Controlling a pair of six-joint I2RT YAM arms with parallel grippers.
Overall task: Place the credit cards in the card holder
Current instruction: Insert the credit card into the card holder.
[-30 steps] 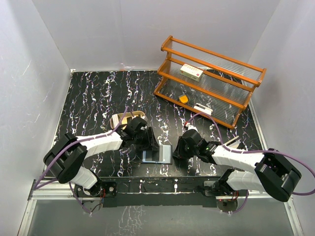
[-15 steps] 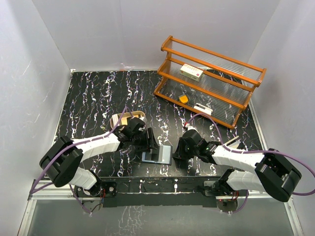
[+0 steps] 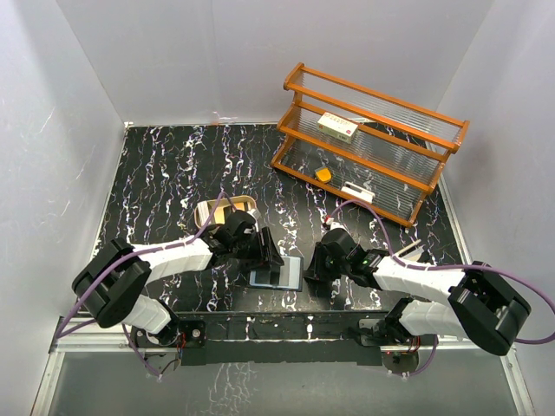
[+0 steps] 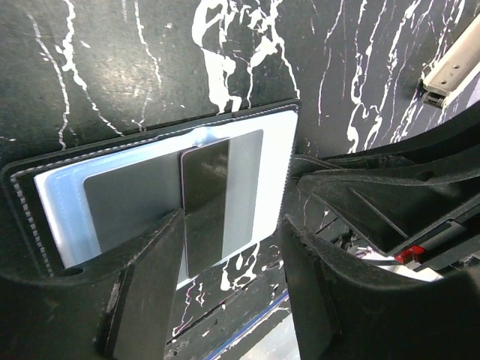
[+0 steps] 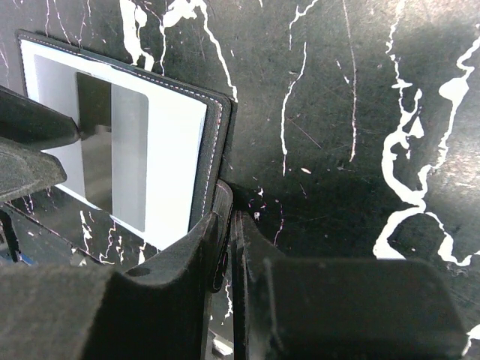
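Card insertion is judged to be the step in hand. In the left wrist view the small black bifold wallet [image 4: 264,166] is seen lying open on the black white-veined table [image 4: 112,60], its pale blue-grey inside facing up at the centre of the frame. A flat grey card [image 4: 135,206] is seen on that inside, and a narrow dark card [image 4: 206,204] lies across it.

The left gripper [image 4: 232,225] is spread wide, with the dark card between its fingers and nothing clamped. One finger [image 4: 150,270] sits just beside the card's edge.

In the right wrist view the right gripper [image 5: 229,221] is closed to a thin slit at the wallet's stitched border, lower centre. Whether leather is pinched there cannot be told.

The next move is judged to need the dark card slid flat under a slot lip while the wallet is held steady. The slot lips themselves cannot be made out.

Room is tight, because both grippers crowd the wallet. Bare table lies toward the upper left of the top view. The tan oval tray [image 3: 211,206] sits near the left arm, and the orange wooden rack [image 3: 373,130] stands well apart at upper right.
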